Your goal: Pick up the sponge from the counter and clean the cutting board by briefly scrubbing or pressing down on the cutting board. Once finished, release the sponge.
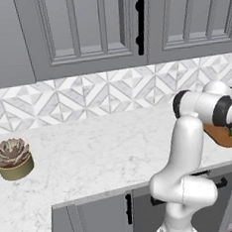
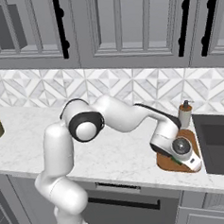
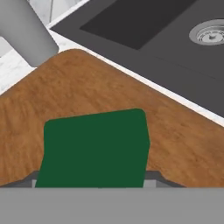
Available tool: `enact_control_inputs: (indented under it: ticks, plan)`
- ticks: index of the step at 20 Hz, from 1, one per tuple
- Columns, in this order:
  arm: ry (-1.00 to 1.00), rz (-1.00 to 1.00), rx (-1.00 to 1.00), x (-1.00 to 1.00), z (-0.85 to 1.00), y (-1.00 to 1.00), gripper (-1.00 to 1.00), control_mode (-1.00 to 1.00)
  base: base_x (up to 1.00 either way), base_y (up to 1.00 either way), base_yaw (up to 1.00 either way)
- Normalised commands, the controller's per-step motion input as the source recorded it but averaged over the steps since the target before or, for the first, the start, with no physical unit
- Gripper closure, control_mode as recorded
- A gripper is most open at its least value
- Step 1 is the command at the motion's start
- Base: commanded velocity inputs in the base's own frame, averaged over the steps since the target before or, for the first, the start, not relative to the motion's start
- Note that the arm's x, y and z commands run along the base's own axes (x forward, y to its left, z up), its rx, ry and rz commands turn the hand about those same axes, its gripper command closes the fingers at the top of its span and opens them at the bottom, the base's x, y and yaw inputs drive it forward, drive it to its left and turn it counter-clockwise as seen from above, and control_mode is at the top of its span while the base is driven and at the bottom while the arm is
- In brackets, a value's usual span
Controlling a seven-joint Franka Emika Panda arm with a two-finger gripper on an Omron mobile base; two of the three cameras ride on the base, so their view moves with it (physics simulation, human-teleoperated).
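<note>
the sponge (image 3: 94, 146) is being gripped by the tool (image 2: 183, 158) and pressed on the cutting board (image 3: 87, 87); if tilted, it could be dragged toward the sink (image 3: 144, 26).

One sponge (image 3: 94, 146), one cutting board (image 3: 87, 92), one potted succulent (image 1: 13, 159), one soap dispenser (image 2: 184, 114), one sink (image 2: 216, 142), one counter (image 1: 96, 154)
</note>
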Motion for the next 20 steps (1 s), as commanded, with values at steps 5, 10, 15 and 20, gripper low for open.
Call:
enact_control_inputs:
  ticks: [5, 10, 15, 20]
  plan:
    - [0.09, 0.00, 0.00, 0.06, -0.01, 0.06, 1.00, -1.00, 0.00, 0.00, 0.00]
    - [0.04, 0.00, 0.00, 0.61, 0.00, 0.00, 1.00, -1.00, 0.00, 0.00, 0.00]
    - [0.00, 0.00, 0.00, 0.66, -0.04, 0.00, 1.00, -1.00, 0.00, 0.00, 0.00]
    - [0.00, 0.00, 0.00, 0.47, -0.04, 0.00, 1.00, -1.00, 0.00, 0.00, 0.00]
